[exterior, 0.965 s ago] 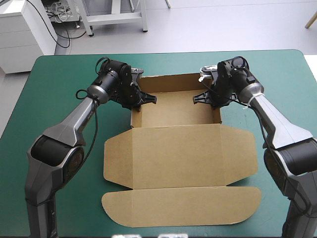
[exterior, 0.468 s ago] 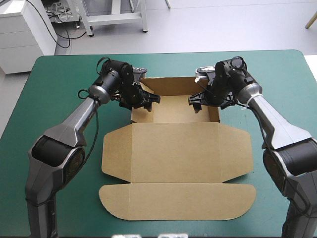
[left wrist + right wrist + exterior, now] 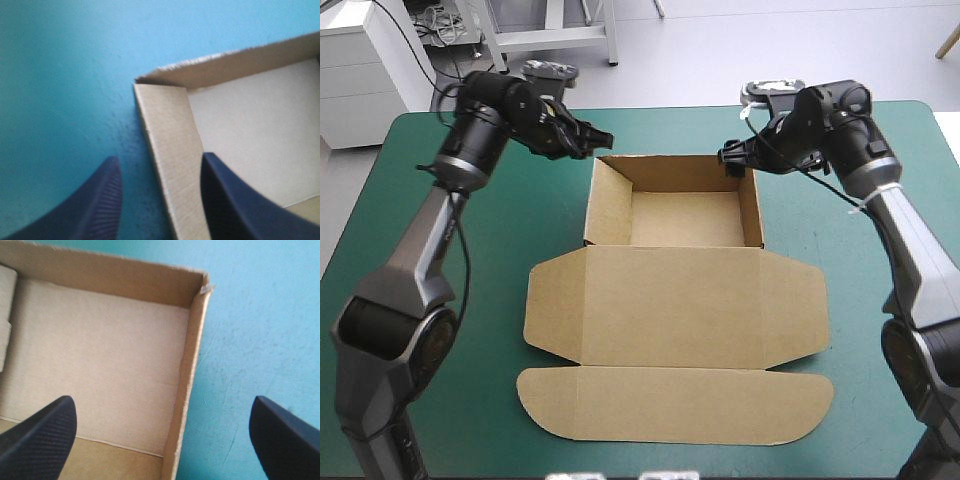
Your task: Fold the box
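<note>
Teal-green worktop cover (image 3: 440, 250) carries the brown box (image 3: 675, 300) at its middle: an open tray with walls raised, its lid lying flat toward the near edge. Left tool (image 3: 592, 140) and right tool (image 3: 732, 162) hover by the tray's far corners, both released and holding nothing.

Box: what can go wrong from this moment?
1. The left tool and right tool are open and off the box, so its raised walls might spring outward.
2. The left wall stands below the left tool's fingers; coming down, a finger could crush it.
</note>
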